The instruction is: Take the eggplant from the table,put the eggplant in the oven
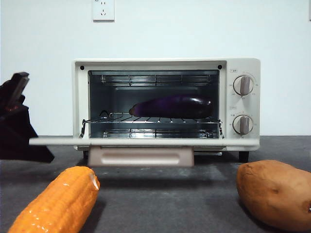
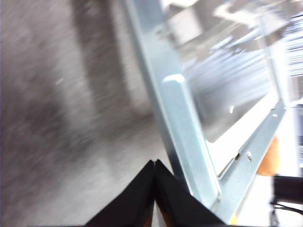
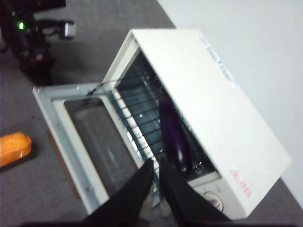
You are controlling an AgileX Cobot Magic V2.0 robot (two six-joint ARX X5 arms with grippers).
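The eggplant (image 1: 170,107), glossy dark purple, lies lengthwise on the wire rack inside the cream-white oven (image 1: 245,65). The oven door (image 1: 146,141) is folded down flat. In the right wrist view the eggplant (image 3: 174,135) shows on the rack, seen from above. My right gripper (image 3: 155,163) hovers high over the oven's front, shut and holding nothing. My left gripper (image 2: 155,165) is shut and empty, low beside the left edge of the open door (image 2: 189,142). In the front view it is the dark shape at the left (image 1: 14,121).
An orange corn cob (image 1: 53,204) lies at the front left of the dark grey table (image 1: 165,204). A brown sweet potato (image 1: 274,194) sits at the front right. A white wall with a socket stands behind the oven.
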